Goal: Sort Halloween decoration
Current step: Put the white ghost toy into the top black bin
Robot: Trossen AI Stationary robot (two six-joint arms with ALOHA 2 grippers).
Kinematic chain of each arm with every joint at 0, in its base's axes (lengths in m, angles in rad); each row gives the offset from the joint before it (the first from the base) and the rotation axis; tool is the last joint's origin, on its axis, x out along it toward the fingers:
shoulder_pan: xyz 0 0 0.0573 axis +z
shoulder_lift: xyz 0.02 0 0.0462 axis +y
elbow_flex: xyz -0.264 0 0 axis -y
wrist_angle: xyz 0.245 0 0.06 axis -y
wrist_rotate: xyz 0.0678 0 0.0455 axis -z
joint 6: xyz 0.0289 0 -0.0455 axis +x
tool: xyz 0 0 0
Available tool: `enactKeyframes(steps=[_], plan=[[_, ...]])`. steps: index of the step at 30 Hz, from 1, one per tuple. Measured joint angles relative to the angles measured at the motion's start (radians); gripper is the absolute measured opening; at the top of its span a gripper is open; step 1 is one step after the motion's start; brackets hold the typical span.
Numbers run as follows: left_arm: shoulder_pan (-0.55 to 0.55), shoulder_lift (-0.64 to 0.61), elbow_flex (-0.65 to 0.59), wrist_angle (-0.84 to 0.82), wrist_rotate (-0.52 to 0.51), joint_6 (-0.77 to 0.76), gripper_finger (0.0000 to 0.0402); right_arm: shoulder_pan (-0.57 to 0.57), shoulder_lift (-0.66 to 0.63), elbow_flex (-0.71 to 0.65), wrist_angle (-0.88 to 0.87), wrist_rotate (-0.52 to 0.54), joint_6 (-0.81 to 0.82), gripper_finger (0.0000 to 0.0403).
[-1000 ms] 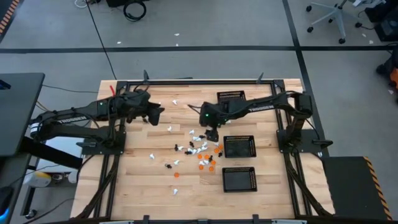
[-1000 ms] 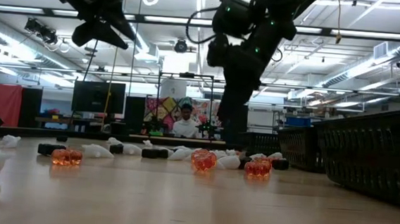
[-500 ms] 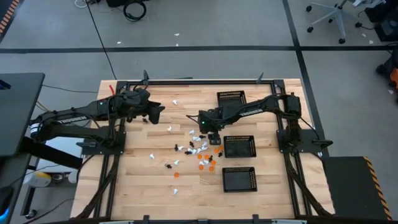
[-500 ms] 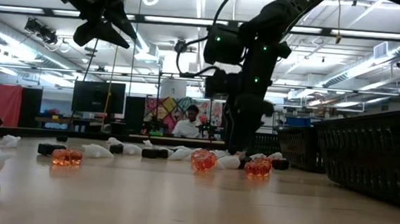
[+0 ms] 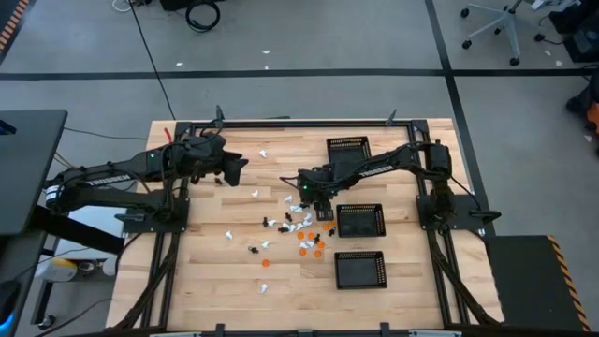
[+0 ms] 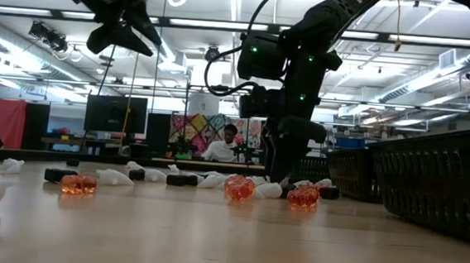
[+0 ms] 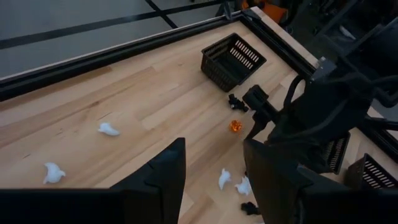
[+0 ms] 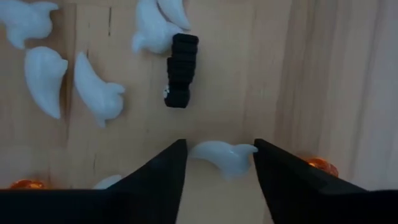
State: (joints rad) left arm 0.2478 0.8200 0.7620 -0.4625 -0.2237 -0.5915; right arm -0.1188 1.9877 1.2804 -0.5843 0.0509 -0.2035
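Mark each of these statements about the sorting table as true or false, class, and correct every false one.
1. The right gripper is open, with a white figure between its fingers. True.
2. The left gripper is down among the figures. False: it hangs high, apart from the pile.
3. Three black mesh trays stand on the table. True.
4. A black figure lies in a tray. False: it lies on the wood beside white ones.
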Motion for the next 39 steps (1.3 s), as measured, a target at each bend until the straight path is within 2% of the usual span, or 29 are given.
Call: enactKeyframes(steps=[7, 16, 29, 34, 39], plan=[[0.000, 0.000, 0.000, 0.010, 0.000, 0.000, 0.0172, -0.001, 0.000, 0.000, -0.003, -0.010, 0.018, 0.0133], [0.000, 0.000, 0.000, 0.010, 0.000, 0.001, 0.0172, -0.002, -0.033, -0.006, -0.015, 0.022, 0.023, 0.0127], [0.000, 0.000, 0.000, 0.010, 0.000, 0.004, 0.0172, -0.012, -0.159, -0.006, -0.074, 0.081, 0.034, 0.0124], [0.000, 0.000, 0.000, 0.010, 0.000, 0.004, 0.0172, -0.048, -0.160, -0.005, -0.073, 0.049, 0.212, 0.0126], [0.000, 0.000, 0.000, 0.010, -0.001, 0.004, 0.0172, -0.077, -0.155, -0.037, -0.017, -0.002, 0.353, 0.0145]])
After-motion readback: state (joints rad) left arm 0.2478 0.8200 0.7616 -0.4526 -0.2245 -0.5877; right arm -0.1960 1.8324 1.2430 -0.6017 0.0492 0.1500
